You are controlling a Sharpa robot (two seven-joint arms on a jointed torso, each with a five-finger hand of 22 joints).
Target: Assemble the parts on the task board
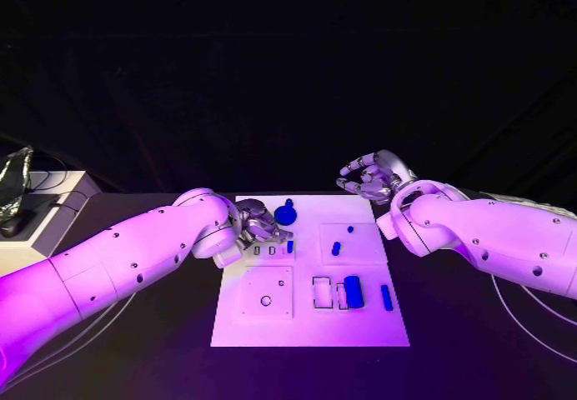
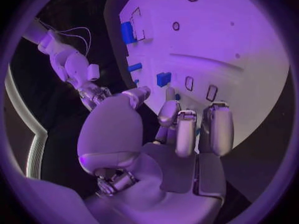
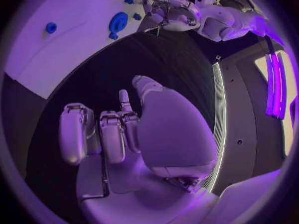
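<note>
The white task board (image 1: 310, 329) lies in the middle of the black table. On it are a round blue part (image 1: 286, 213) near the far edge, two small blue parts (image 1: 350, 228) (image 1: 337, 247), a blue peg (image 1: 290, 247), a large blue block (image 1: 353, 290) and a thin blue bar (image 1: 386, 297). My left hand (image 1: 256, 225) hovers over the board's far left area, its fingers (image 2: 186, 129) pointing down beside two empty slots (image 2: 189, 83), holding nothing. My right hand (image 1: 373, 177) hangs raised past the board's far right corner with its fingers loosely bent and empty.
A white box (image 1: 54, 208) carrying a dark object stands at the table's left edge. Thin cables (image 1: 529, 321) trail over the table on the right. A square plate with a ring (image 1: 267, 293) sits on the board's near left.
</note>
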